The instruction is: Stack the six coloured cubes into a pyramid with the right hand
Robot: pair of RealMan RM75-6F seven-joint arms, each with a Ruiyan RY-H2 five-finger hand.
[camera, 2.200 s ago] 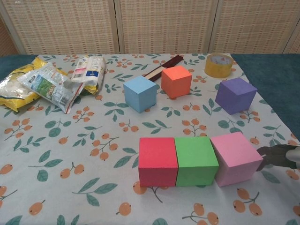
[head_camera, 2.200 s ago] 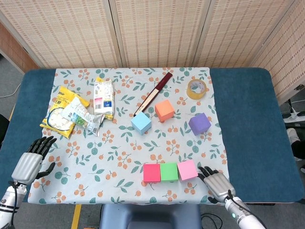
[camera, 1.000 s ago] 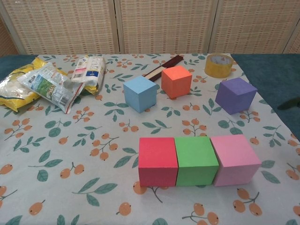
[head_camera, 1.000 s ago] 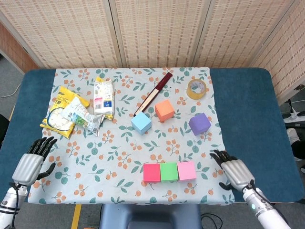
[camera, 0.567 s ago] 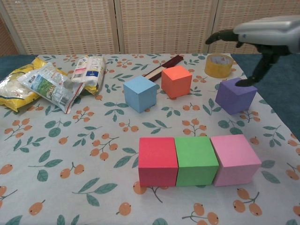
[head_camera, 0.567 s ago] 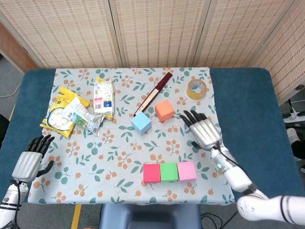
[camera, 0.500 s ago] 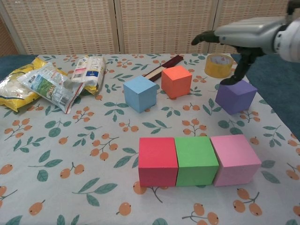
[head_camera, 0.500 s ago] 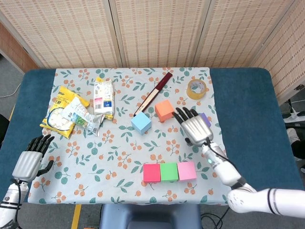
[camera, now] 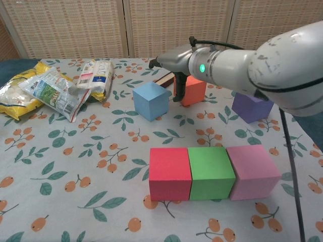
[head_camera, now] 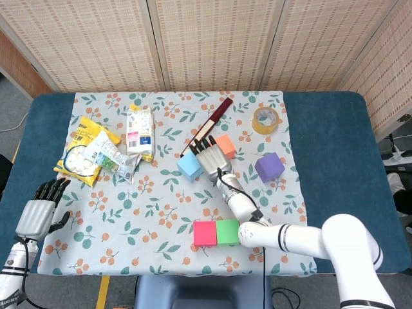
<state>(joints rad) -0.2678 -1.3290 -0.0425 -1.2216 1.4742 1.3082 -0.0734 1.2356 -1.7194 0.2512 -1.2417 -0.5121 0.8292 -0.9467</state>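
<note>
Red (camera: 170, 174), green (camera: 211, 172) and pink (camera: 253, 171) cubes stand in a tight row near the table's front edge. In the head view I see the red cube (head_camera: 205, 233) and green cube (head_camera: 228, 232); my right forearm hides the pink one. Further back sit the blue cube (head_camera: 188, 167), the orange cube (head_camera: 226, 145) and the purple cube (head_camera: 269, 167). My right hand (head_camera: 209, 158) hovers open between the blue cube (camera: 151, 101) and the orange cube (camera: 196, 91), its fingers (camera: 166, 60) spread and holding nothing. My left hand (head_camera: 35, 215) hovers open at the table's left edge.
Snack packets (head_camera: 96, 151) and a white pouch (head_camera: 140, 133) lie at the back left. A dark red stick (head_camera: 209, 125) and a yellow tape roll (head_camera: 266, 119) lie behind the cubes. My right arm (camera: 252, 60) crosses above the pink cube (camera: 250, 108).
My right hand has swept from the table's front right edge, past the purple cube, leftward to between the orange and blue cubes. The pink cube was squared against the green one. Left hand barely moved.
</note>
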